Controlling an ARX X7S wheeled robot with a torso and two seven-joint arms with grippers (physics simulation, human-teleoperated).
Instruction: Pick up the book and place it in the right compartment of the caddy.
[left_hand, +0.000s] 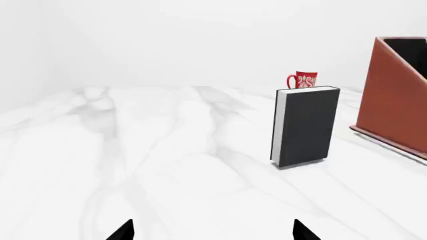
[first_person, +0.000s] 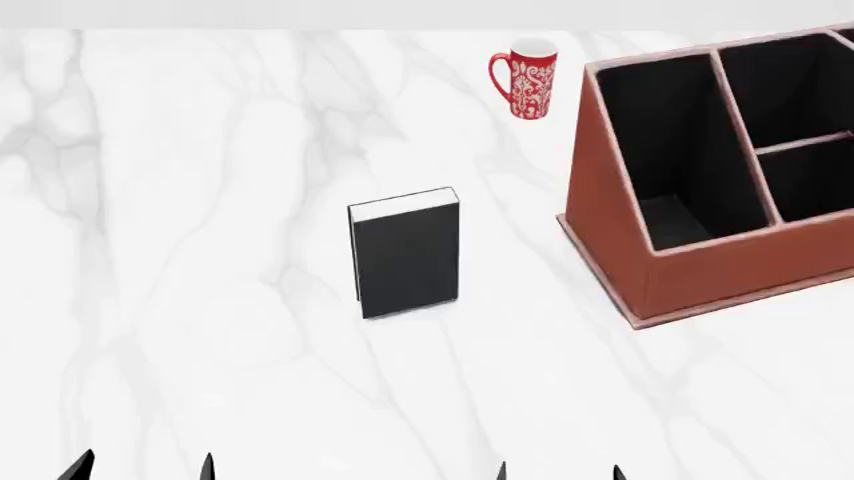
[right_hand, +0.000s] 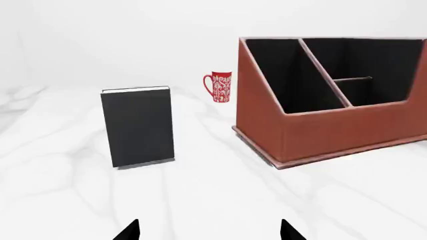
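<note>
the book (first_person: 407, 256) stands up straight on the white marble table (first_person: 200, 250), by itself, with nothing touching it. it is black with white page edges on top. it is out in front of both grippers, well apart from them, about in the middle between the two.

the left gripper (first_person: 143, 468) is low and near the robot, and its two black tips sit wide apart with nothing between them. the book is ahead of it and off to its right side.

the right gripper (first_person: 558, 472) is also wide and holds nothing. the book is ahead of it and to its left. the caddy (first_person: 694, 270) is ahead of it and to its right, a big red-brown box with black pockets inside.

a red mug (first_person: 526, 80) stands far behind the book, just beside the caddy's far corner.
</note>
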